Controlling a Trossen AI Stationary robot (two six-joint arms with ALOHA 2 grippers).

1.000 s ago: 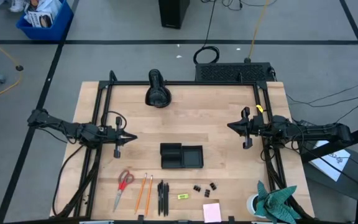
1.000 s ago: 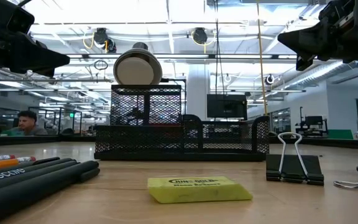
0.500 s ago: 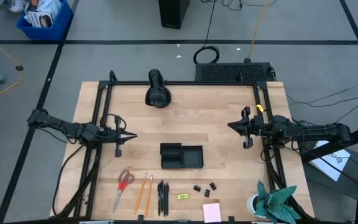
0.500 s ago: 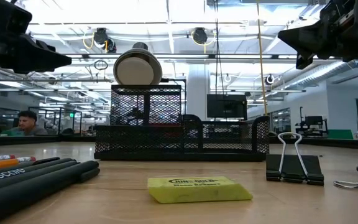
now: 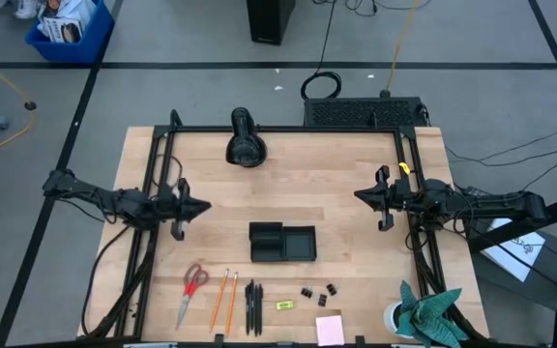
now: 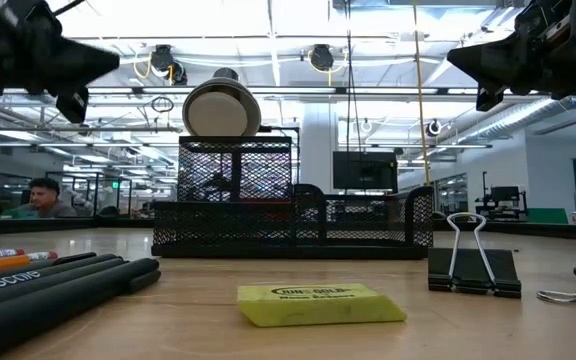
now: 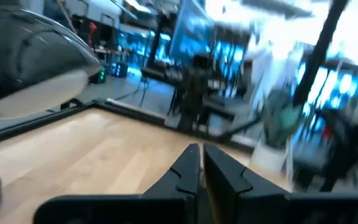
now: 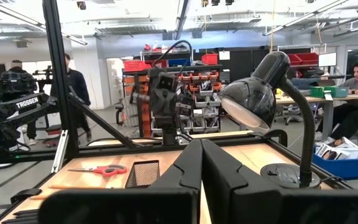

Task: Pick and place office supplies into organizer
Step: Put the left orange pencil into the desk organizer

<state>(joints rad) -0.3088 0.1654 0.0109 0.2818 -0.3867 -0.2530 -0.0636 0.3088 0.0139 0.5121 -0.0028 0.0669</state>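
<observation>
1. The left gripper (image 5: pixel 198 205) is hovering over bare wood at the table's left, fingers pressed together and carrying nothing.
2. The scissors (image 5: pixel 192 289), two orange pencils (image 5: pixel 223 300) and black pens (image 5: pixel 253 306) are lying in a row near the front edge. The scissors are likely stiff and heaviest; taking them across the blades near the pivot seems safest. Pencils and pens are probably prone to rolling, so mid-shaft.
3. The organizer (image 5: pixel 282 243) is sitting empty at centre.
4. The yellow piece (image 5: pixel 284 305), binder clips (image 5: pixel 318 290) and pink pad (image 5: pixel 330 330) are lying right of the pens, light and small.
5. The right gripper (image 5: pixel 360 196) is waiting at the table's right, fingers together.
</observation>
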